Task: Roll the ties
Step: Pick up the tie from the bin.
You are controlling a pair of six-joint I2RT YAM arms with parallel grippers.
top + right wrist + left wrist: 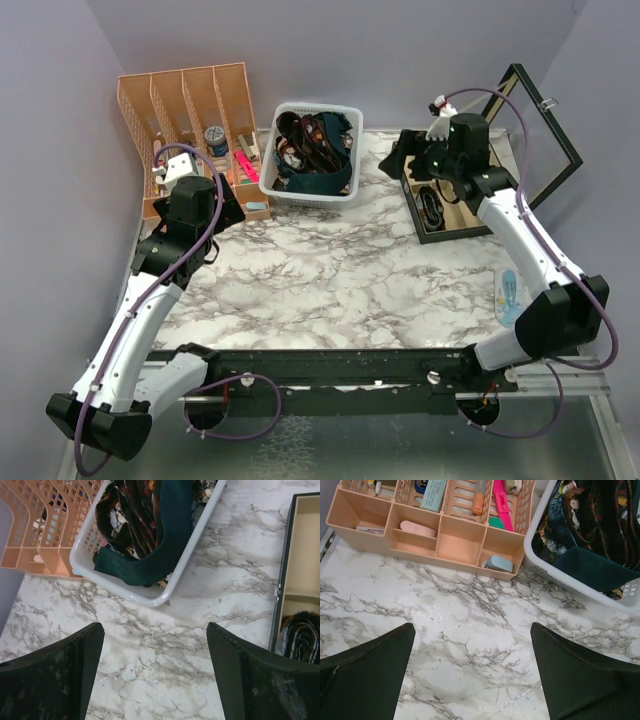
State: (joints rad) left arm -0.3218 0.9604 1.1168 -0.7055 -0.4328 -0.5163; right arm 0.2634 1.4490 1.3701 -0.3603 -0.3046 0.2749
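Note:
Several ties lie piled in a white basket (345, 112) at the back middle. A plain dark teal tie (318, 183) lies on top, its wide end at the basket's front; it also shows in the left wrist view (600, 570) and in the right wrist view (160, 545). A rolled dark patterned tie (300, 642) sits in a compartment of the black box (425, 228). My left gripper (230, 205) is open and empty over the marble, left of the basket. My right gripper (400, 160) is open and empty, between the basket and the box.
An orange desk organizer (190, 110) with pens and small items stands at the back left, close to my left gripper. The box's open lid (540, 130) leans at the back right. A small blue item (510, 295) lies at the table's right edge.

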